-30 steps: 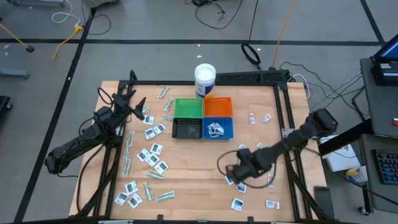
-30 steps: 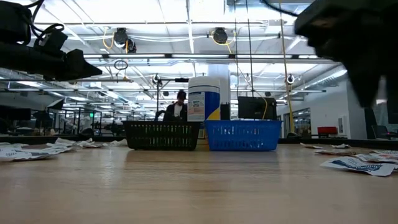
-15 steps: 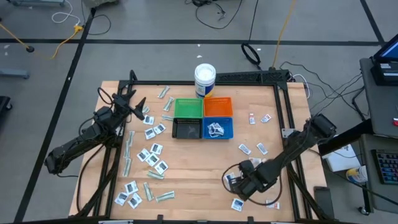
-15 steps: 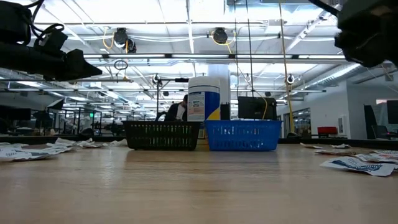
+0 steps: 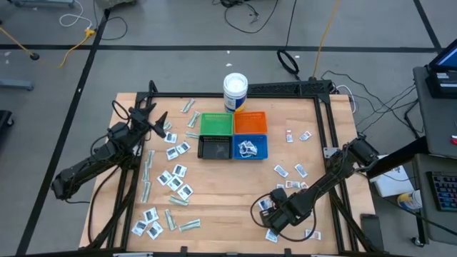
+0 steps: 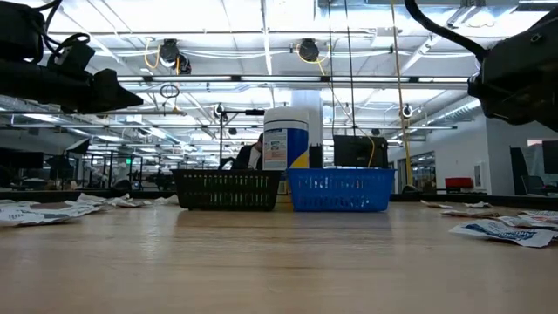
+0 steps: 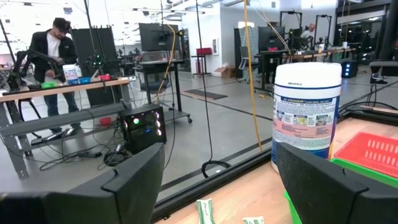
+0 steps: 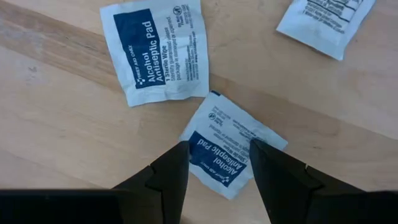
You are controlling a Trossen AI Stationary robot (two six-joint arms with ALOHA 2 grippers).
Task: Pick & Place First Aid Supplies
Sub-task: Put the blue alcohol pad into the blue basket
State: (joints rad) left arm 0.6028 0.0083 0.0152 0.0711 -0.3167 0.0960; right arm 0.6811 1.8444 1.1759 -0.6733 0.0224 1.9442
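Note:
The first aid supplies are small white packets and pale-green strips, scattered flat on the table's left (image 5: pixel 175 178) and right (image 5: pixel 296 170). My right gripper (image 5: pixel 271 214) is near the table's near right. In the right wrist view it (image 8: pixel 214 155) is open, with one finger on each side of a white and blue antiseptic-pad packet (image 8: pixel 231 149) that lies flat on the wood. I cannot tell whether the fingers touch it. Two more packets (image 8: pixel 163 50) (image 8: pixel 326 22) lie beside it. My left gripper (image 5: pixel 158 125) (image 7: pixel 221 155) is open and held above the far left.
Four square bins stand at the table's far middle: green (image 5: pixel 216 124), orange (image 5: pixel 250 123), black (image 5: pixel 214 148), and blue (image 5: pixel 250 148), which holds some packets. A white tub (image 5: pixel 235 91) stands behind them. Bare wood lies between the bins and the near edge. A person (image 7: pixel 53 56) stands in the room beyond.
My right gripper has moved toward the table's near edge, over the packets at the near right, then shifted a little to the left. The left arm has kept still.

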